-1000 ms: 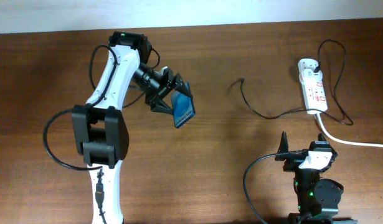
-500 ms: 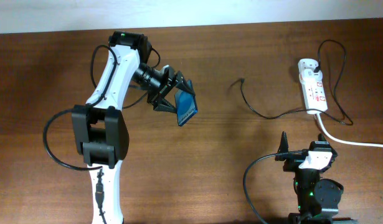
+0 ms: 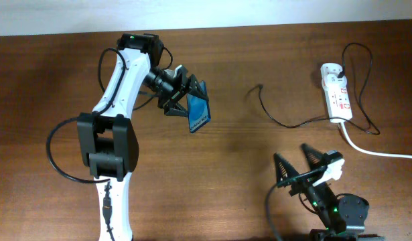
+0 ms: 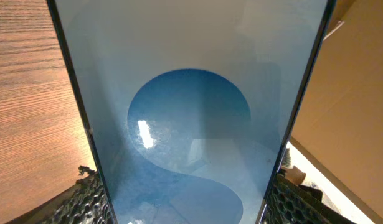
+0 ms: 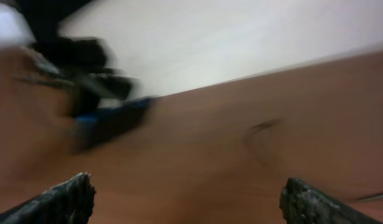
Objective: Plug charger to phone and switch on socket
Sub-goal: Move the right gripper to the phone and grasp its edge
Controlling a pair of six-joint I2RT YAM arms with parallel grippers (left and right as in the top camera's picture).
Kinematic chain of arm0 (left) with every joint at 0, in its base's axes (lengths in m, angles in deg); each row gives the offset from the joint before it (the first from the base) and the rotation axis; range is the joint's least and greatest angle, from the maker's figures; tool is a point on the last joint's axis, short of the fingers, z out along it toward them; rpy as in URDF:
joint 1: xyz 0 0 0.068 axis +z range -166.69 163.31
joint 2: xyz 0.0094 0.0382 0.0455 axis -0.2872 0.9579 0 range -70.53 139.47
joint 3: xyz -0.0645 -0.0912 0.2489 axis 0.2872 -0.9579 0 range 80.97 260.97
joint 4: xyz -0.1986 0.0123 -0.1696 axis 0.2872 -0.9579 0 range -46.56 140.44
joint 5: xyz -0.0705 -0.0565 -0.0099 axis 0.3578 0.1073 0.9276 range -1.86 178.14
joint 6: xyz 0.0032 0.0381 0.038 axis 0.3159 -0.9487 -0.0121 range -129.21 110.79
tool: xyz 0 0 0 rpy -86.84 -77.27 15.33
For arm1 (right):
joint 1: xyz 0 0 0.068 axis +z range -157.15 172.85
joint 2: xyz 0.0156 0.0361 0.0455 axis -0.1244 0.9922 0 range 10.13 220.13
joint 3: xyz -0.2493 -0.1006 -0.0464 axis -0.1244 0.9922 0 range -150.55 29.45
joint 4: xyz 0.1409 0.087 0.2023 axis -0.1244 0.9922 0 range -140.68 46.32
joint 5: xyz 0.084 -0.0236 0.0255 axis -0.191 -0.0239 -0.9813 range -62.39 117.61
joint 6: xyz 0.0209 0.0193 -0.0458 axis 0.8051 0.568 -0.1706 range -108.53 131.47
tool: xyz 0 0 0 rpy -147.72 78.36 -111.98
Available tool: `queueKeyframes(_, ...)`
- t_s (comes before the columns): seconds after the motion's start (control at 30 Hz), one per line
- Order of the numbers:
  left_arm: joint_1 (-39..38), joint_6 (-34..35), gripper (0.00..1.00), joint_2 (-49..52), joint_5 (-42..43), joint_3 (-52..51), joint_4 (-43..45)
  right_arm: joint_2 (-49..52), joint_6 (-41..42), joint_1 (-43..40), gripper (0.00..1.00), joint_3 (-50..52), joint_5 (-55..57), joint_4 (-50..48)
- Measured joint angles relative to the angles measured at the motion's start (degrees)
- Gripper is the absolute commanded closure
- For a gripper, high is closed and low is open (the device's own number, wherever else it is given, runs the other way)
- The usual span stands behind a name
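My left gripper (image 3: 185, 100) is shut on the phone (image 3: 199, 114), a slim blue-screened slab held tilted above the table, left of the middle. The phone fills the left wrist view (image 4: 191, 112), with my left gripper's fingers (image 4: 185, 208) at its two long edges. The charger (image 3: 286, 120) is a thin black cable on the table; its plug tip (image 3: 259, 86) lies free at the cable's left end. The socket (image 3: 335, 92) is a white power strip with red markings at the far right. My right gripper (image 3: 296, 169) is open and empty near the front edge; its view (image 5: 191, 199) is blurred.
The socket's thick white cord (image 3: 376, 151) runs off the right edge. A loop of black cable (image 3: 363, 60) curls around the socket. The left arm's white body (image 3: 112, 134) stands at the left. The table's far edge meets a white wall.
My right gripper has swung to the left and its fingers now show spread apart. My left gripper has shifted the phone slightly, still held.
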Motion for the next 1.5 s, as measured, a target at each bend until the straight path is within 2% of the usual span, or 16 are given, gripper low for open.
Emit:
queueKeyframes(0.1,0.00,-0.02,0.31,0.00,-0.13,0.00,0.81,0.00,13.29,0.02,0.02,0.00,-6.82,0.02)
queueKeyframes(0.13,0.00,0.00,0.31,0.00,-0.15,0.00,1.01,0.00,17.18,0.04,0.02,0.00,-4.66,-0.79)
queueKeyframes(0.2,0.00,0.00,0.31,0.00,-0.15,0.00,1.20,0.00,19.82,0.07,0.02,0.00,-0.57,-0.83)
queueKeyframes(0.37,0.00,0.00,0.31,0.00,-0.31,0.00,1.42,1.40,18.64,0.07,0.00,-0.59,4.74,1.60)
queueKeyframes(0.43,0.00,0.00,0.31,0.00,-0.37,0.00,1.44,5.70,16.79,0.09,0.01,-4.13,5.51,7.13)
queueKeyframes(0.63,0.00,0.00,0.31,0.00,-0.33,0.04,1.11,26.88,10.88,0.90,0.01,-27.71,7.87,32.30)
queueKeyframes(0.77,0.00,0.00,0.32,0.00,-0.35,0.04,0.90,35.91,9.88,7.58,0.01,-39.45,6.51,37.64)
queueKeyframes(0.87,0.00,-0.02,0.32,0.00,-0.33,0.04,0.83,37.68,11.34,18.58,0.01,-41.22,8.79,34.12)
queueKeyframes(1.0,0.00,-0.02,0.32,0.00,-0.35,0.04,0.83,43.50,16.74,36.65,0.02,-41.40,24.46,32.13)
queueKeyframes(1.03,0.00,-0.02,0.32,0.00,-0.35,0.04,0.85,44.59,17.62,38.75,0.02,-41.40,27.19,31.17)
queueKeyframes(1.07,0.00,0.00,0.32,0.00,-0.39,0.04,0.83,48.22,18.53,44.98,0.02,-41.48,35.32,27.96)
queueKeyframes(1.13,0.00,-0.02,0.32,0.00,-0.37,0.04,0.83,55.58,19.45,50.18,0.02,-41.83,42.27,19.34)
queueKeyframes(1.23,0.00,-0.02,0.32,0.00,-0.33,0.04,0.79,67.91,19.89,53.66,0.01,-41.86,47.41,4.35)
queueKeyframes(1.4,0.00,-0.02,0.32,0.00,-0.52,0.04,0.61,77.64,19.93,54.16,0.00,-41.72,53.35,-11.74)
queueKeyframes(1.47,0.00,-0.02,0.32,0.00,-0.52,0.04,0.46,81.18,19.80,54.16,0.09,-41.81,55.41,-16.06)
queueKeyframes(1.5,0.00,-0.02,0.32,0.00,-0.52,0.04,0.44,83.12,19.82,54.16,0.17,-41.75,56.04,-18.73)
